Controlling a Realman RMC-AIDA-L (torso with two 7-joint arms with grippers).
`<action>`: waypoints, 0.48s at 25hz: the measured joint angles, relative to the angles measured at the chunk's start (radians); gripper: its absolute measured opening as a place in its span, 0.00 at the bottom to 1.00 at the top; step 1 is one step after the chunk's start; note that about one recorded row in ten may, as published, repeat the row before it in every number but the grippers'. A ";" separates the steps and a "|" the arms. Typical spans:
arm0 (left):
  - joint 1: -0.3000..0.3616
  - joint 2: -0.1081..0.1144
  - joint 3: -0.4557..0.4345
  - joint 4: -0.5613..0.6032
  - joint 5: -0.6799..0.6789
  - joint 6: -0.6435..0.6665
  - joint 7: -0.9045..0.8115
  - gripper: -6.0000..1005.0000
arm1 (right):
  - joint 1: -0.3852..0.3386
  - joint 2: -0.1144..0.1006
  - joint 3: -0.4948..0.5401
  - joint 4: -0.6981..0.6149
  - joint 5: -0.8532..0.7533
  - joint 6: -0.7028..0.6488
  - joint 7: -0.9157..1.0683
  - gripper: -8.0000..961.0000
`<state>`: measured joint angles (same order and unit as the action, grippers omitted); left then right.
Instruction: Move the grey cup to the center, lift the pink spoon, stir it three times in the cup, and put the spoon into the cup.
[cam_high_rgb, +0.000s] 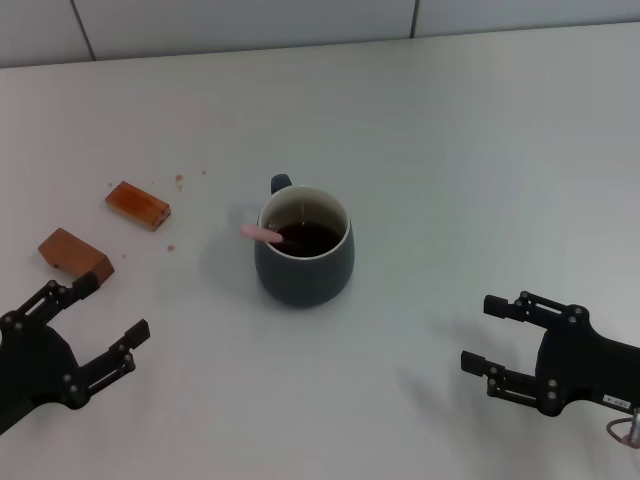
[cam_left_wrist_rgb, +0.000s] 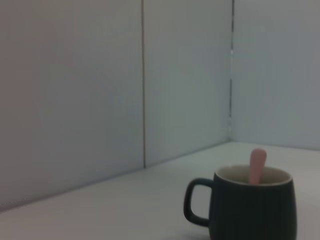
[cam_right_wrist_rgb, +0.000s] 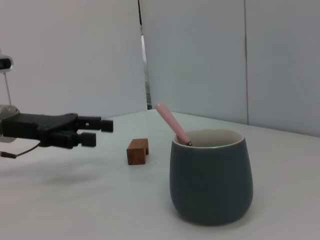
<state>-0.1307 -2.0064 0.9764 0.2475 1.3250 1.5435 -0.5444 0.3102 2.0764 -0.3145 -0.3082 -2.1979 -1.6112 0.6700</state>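
Note:
The grey cup (cam_high_rgb: 304, 255) stands upright at the middle of the white table, with dark brown liquid inside and its handle toward the back left. The pink spoon (cam_high_rgb: 262, 234) rests in the cup, its handle leaning out over the left rim. The cup (cam_left_wrist_rgb: 252, 205) and spoon (cam_left_wrist_rgb: 257, 166) show in the left wrist view, and the cup (cam_right_wrist_rgb: 211, 176) and spoon (cam_right_wrist_rgb: 171, 122) in the right wrist view. My left gripper (cam_high_rgb: 110, 312) is open and empty near the front left. My right gripper (cam_high_rgb: 480, 335) is open and empty at the front right. Both stand apart from the cup.
Two brown wooden blocks lie at the left: one (cam_high_rgb: 137, 204) behind, one (cam_high_rgb: 74, 254) just beyond my left gripper. A few crumbs (cam_high_rgb: 180, 181) lie near them. The right wrist view shows a block (cam_right_wrist_rgb: 137, 151) and my left gripper (cam_right_wrist_rgb: 97, 132) beyond the cup.

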 joint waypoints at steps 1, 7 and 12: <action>0.000 0.000 0.000 0.000 0.000 0.000 0.000 0.80 | 0.000 0.000 0.000 0.000 0.000 0.000 0.000 0.77; -0.038 0.024 -0.002 0.009 0.148 0.013 -0.103 0.80 | -0.003 0.001 0.000 0.001 0.001 0.008 -0.002 0.77; -0.042 0.025 -0.004 0.012 0.203 0.033 -0.103 0.80 | -0.003 0.001 -0.007 0.004 -0.001 0.010 -0.002 0.77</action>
<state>-0.1725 -1.9818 0.9720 0.2590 1.5275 1.5769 -0.6471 0.3071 2.0770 -0.3213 -0.3046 -2.1988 -1.6016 0.6680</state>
